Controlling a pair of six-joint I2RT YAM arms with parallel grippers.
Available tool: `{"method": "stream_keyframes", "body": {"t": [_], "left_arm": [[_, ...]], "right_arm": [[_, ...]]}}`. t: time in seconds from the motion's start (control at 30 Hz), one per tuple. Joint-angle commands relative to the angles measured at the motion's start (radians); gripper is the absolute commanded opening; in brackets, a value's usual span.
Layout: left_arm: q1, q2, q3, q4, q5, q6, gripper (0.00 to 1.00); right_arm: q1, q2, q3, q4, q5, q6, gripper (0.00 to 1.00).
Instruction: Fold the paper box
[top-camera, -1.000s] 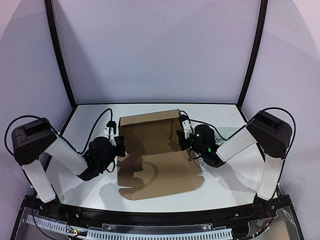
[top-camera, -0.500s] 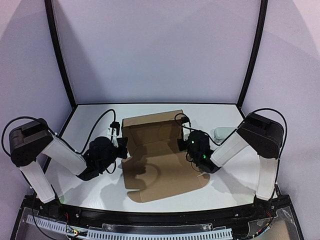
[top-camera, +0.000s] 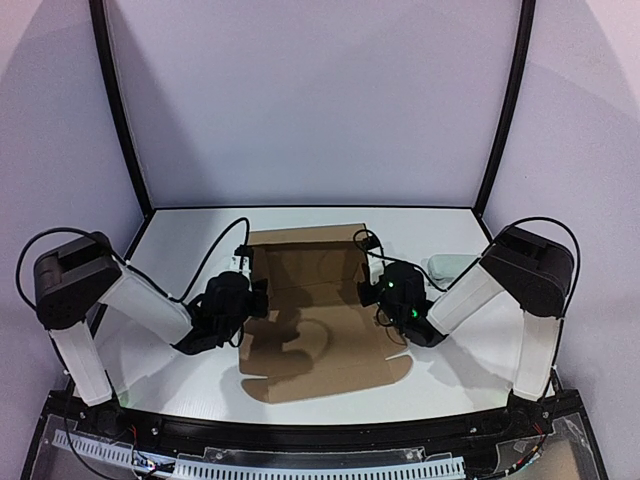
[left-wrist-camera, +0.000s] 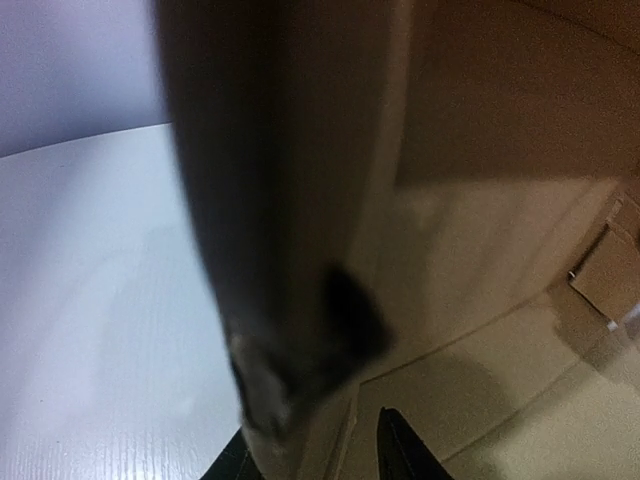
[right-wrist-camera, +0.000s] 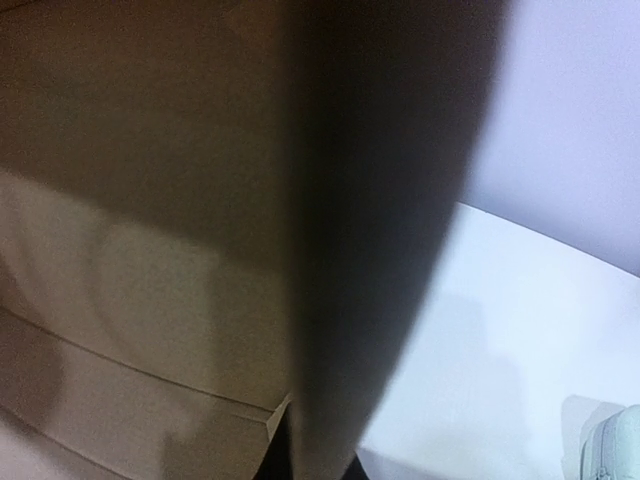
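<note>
The paper box (top-camera: 320, 335) is a brown cardboard mailer lying open mid-table, its back panel (top-camera: 305, 240) standing upright. My left gripper (top-camera: 254, 293) is at the box's left side flap. In the left wrist view the flap (left-wrist-camera: 290, 250) stands blurred between my fingers, and the gripper (left-wrist-camera: 315, 455) is shut on it. My right gripper (top-camera: 371, 283) is at the right side flap. In the right wrist view that flap (right-wrist-camera: 370, 250) rises upright between my fingers, and the gripper (right-wrist-camera: 312, 462) is shut on it. The box's front flap (top-camera: 320, 375) lies flat toward me.
A small pale green-grey case (top-camera: 447, 265) lies on the white table (top-camera: 170, 240) right of the box, behind my right arm; it also shows in the right wrist view (right-wrist-camera: 612, 440). Black frame posts stand at the back corners.
The left gripper has moved inward toward the box's middle, rightward; the right one has hardly moved. The side flaps have come up more upright and the box has shifted slightly.
</note>
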Motion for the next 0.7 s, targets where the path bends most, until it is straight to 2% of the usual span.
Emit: {"method": "stream_keyframes", "body": {"t": [0.0,0.3,0.43,0.57,0.67], "left_arm": [[-0.008,0.02,0.028,-0.037,-0.129,-0.045,0.37],[-0.007,0.034,0.051,0.024,-0.215,0.03,0.41],[-0.007,0.078,0.083,0.035,-0.317,0.087,0.3],[-0.006,0.121,0.124,0.024,-0.452,0.112,0.05],[-0.006,0.14,0.158,-0.025,-0.567,0.113,0.01]], "right_arm": [[0.017,-0.013,-0.024,-0.113,-0.144,-0.056,0.0],[0.017,-0.017,-0.026,-0.144,-0.191,-0.066,0.0],[0.017,-0.018,-0.029,-0.143,-0.202,-0.069,0.0],[0.018,-0.022,-0.032,-0.146,-0.185,-0.071,0.0],[0.017,-0.025,-0.032,-0.148,-0.171,-0.077,0.0]]}}
